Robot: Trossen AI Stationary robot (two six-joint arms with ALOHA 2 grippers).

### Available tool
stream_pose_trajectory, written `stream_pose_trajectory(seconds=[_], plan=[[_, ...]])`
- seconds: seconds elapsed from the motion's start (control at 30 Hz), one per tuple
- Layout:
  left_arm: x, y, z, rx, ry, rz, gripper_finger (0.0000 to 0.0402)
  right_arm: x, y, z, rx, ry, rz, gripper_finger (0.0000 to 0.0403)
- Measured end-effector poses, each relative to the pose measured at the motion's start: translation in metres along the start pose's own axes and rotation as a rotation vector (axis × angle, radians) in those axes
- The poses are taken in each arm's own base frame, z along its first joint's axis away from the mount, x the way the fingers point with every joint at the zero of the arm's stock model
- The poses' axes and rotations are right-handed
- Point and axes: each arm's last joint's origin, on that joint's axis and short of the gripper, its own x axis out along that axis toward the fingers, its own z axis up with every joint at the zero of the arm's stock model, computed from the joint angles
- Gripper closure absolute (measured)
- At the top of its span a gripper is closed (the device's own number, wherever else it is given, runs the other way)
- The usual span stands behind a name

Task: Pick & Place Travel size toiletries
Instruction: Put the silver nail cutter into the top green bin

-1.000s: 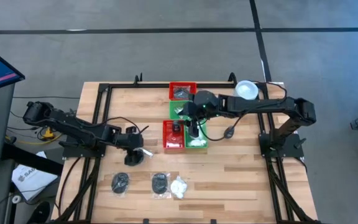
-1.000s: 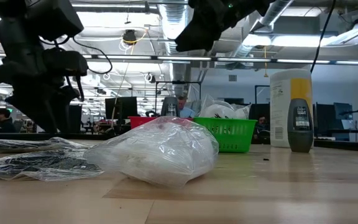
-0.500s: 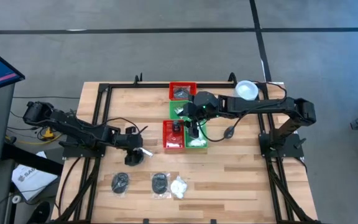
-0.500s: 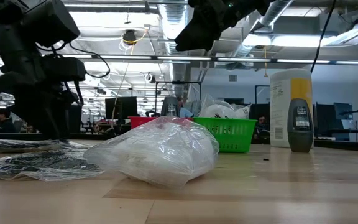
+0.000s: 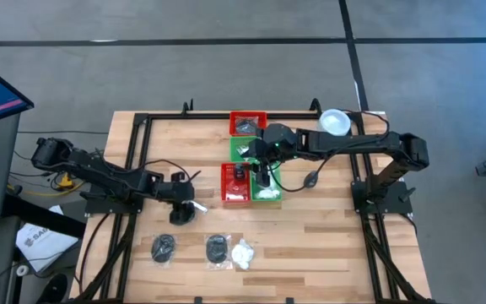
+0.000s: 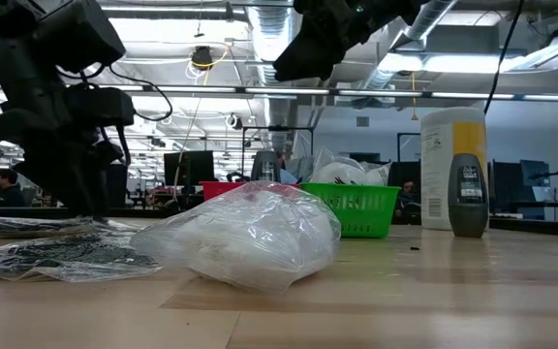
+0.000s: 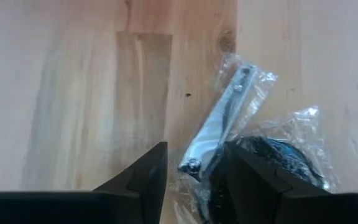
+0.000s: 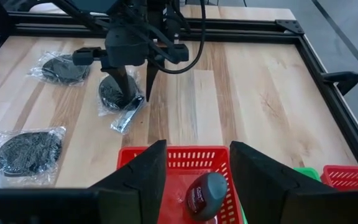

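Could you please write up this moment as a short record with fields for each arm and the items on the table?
left tool: low over the table, fingers astride a clear packet holding a pale stick
right tool: open, above a red tray holding a dark bottle
loose on table: disc packets, puff packet
trays: red and green, mid-table
canister: upright by the trays

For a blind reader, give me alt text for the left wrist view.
A clear packet holding a pale stick lies on the wooden table, its near end between the left claw fingers, which stand open. A packet with a dark disc lies beside it.
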Motion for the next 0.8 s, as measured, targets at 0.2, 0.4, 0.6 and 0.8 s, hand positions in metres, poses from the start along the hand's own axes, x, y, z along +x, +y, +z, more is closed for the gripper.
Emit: stream_pose_trajectory(seconds=[0.2,0.4,0.6,0.8], plan=[[0.01,-0.001,-0.001,0.002,0.037,0.013,0.0248,0.0,0.0,-0.002,0.002,0.02,0.002,0.0238],[0.02,-0.003,0.003,-0.001,0.018,0.018,0.0262,0.0,0.0,-0.002,0.002,0.021,0.002,0.0238],[0.019,-0.003,0.003,-0.003,0.018,-0.001,0.033,0.0,0.0,-0.003,0.003,0.029,0.003,0.0243],[0.011,-0.003,0.004,-0.012,-0.014,-0.034,0.0358,0.0,0.0,-0.003,0.003,0.035,0.004,0.0246]])
